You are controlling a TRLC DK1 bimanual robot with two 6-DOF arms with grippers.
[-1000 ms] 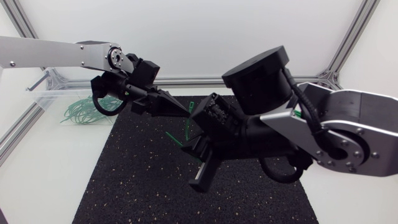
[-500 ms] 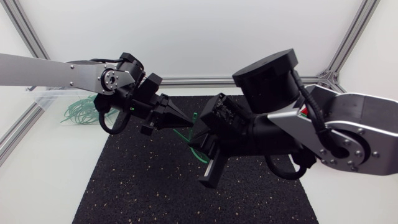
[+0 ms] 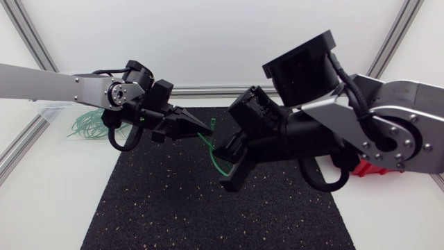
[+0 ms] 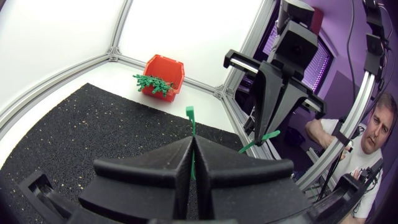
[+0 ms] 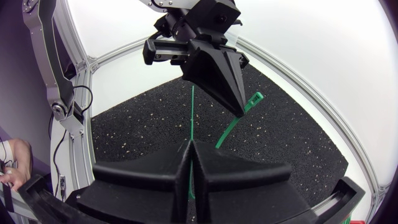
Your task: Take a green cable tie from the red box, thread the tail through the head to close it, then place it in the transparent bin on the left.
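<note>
A green cable tie [image 3: 216, 158] hangs above the black mat [image 3: 173, 208], stretched between both grippers. My left gripper [image 3: 205, 130] is shut on it just behind the head [image 4: 189, 112], which sticks out past the fingertips. My right gripper [image 3: 229, 177] is shut on the tail, a thin green strip [image 5: 192, 118] running ahead of its fingers towards the left gripper [image 5: 238, 107]. In the left wrist view the right gripper [image 4: 268, 134] points down with the tail end [image 4: 261, 138] at its tips. The red box [image 4: 163, 74] holds several green ties. The transparent bin [image 3: 52, 111] stands at the far left.
Several closed green ties [image 3: 87, 126] lie in the transparent bin. The red box [image 3: 374, 170] shows partly behind my right arm at the right. An aluminium frame [image 3: 28, 31] borders the white table around the mat.
My right arm has lifted and swung right, uncovering the red box. The left gripper sank slightly and the tie now hangs in a loop between the two grippers.
</note>
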